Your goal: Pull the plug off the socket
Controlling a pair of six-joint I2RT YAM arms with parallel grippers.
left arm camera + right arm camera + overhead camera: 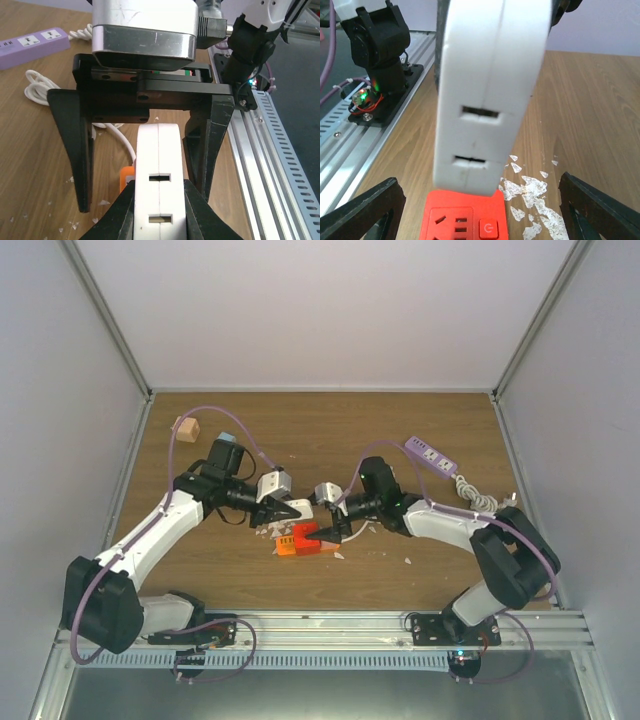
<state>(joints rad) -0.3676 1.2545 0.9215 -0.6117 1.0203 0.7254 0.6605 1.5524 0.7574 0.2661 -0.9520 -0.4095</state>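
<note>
left gripper (159, 216) pinching the plug (159, 175) by its flat sides: smooth white block, rounded corners, centre seam, two slots. right gripper (479, 180) spread wide, clear of it. plug is held well above the glossy orange socket (462, 220), mid-table on woodgrain; it's not seated.

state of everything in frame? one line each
left gripper: shut on plug.
right gripper: open, fingers wide either side of plug, not touching.
plug: in the air well above socket, pinched; pins out.
socket: flat on table, face up, near outlet empty.
purple strip: flat on table, visible outlets empty.
tan cube: loose on table, untouched.
</note>
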